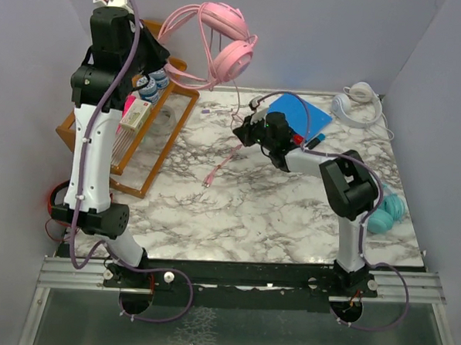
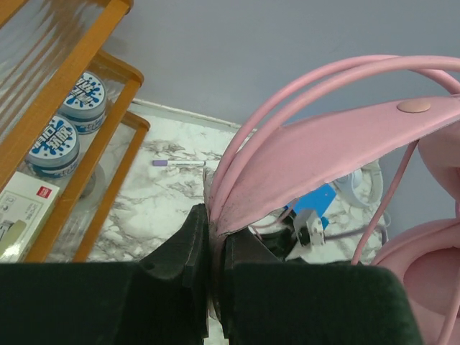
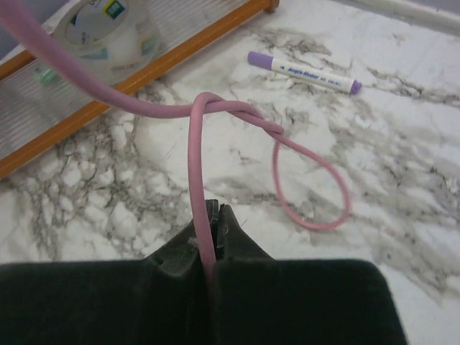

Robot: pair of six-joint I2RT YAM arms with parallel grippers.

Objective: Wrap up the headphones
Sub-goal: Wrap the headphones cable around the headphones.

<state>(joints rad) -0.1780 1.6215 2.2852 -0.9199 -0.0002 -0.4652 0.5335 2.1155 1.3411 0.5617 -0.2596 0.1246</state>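
Top view: the pink headphones (image 1: 226, 33) hang above the counter's (image 1: 251, 212) far-left corner, held by the left end effector (image 1: 155, 56). Left wrist: its jaws pinch the headband (image 2: 323, 158). Right wrist: the right end effector (image 3: 212, 215) pinches the cable (image 3: 192, 144). Winding looks ready to start; next, the cable needs carrying round the headband.

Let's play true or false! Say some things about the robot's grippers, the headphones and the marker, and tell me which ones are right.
1. The left gripper holds the pink headphones up off the table by the headband. True.
2. The right gripper is open and empty. False: it is shut on the pink cable.
3. The purple marker lies on the marble table. True.
4. The white headphones hang from the left gripper. False: they lie at the table's far right corner.
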